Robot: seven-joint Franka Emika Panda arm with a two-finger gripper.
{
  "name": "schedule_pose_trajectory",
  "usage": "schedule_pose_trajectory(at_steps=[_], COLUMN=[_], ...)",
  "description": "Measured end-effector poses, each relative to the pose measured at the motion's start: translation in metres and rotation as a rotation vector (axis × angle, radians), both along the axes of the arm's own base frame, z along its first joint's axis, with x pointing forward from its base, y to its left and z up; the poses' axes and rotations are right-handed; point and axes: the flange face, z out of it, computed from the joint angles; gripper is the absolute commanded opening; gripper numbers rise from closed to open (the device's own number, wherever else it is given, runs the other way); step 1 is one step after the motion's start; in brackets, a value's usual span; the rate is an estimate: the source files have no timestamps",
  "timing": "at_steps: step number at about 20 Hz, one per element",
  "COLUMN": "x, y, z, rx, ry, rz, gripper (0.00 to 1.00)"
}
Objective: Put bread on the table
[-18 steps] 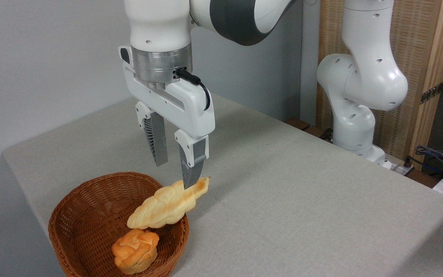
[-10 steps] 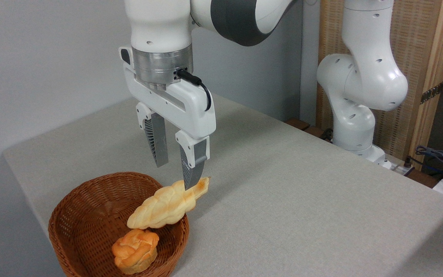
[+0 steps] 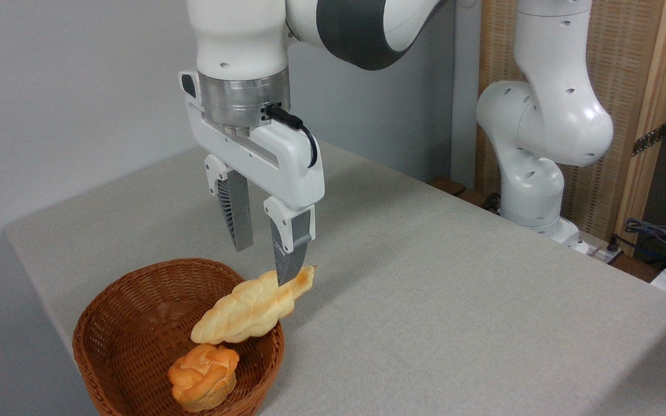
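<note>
The table (image 3: 425, 289) fills most of the view with its light grey, cloth-like top; its near edge and right corner are cut off by the frame. The white robot arm (image 3: 541, 127) stands at the far right side, and its upper part leaves the picture at the top, so the links between base and wrist are not all seen. The basket (image 3: 107, 323), brown and woven, sits at the near left corner of the table, and its bottom edge is cut by the frame.

Two things are in the basket. The bread (image 3: 252, 306) lies slanted, its lower pale end inside the basket, its middle across the rim, and its browned tip reaching out over the table. The small bun (image 3: 203, 377), orange-golden, rests on the basket floor just below the bread's lower end.

The gripper (image 3: 263, 260) hangs above the bread's upper part, fingers spread apart and holding nothing. The nearer finger (image 3: 289, 248) covers a little of the loaf; whether it touches the bread is hard to tell.
</note>
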Motion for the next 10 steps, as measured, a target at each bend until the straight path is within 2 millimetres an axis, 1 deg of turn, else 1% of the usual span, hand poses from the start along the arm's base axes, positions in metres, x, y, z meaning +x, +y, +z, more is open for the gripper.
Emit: schedule_pose_trajectory(at_steps=[2, 4, 7, 10], x=[0.0, 0.001, 0.01, 0.018], y=[0.001, 0.003, 0.001, -0.009], z=[-0.001, -0.007, -0.031, -0.051], rx=[0.014, 0.041, 0.059, 0.064], ry=[0.002, 0.014, 0.047, 0.073], rz=[-0.003, -0.013, -0.035, -0.068], gripper=[1.0, 1.0, 1.0, 1.0])
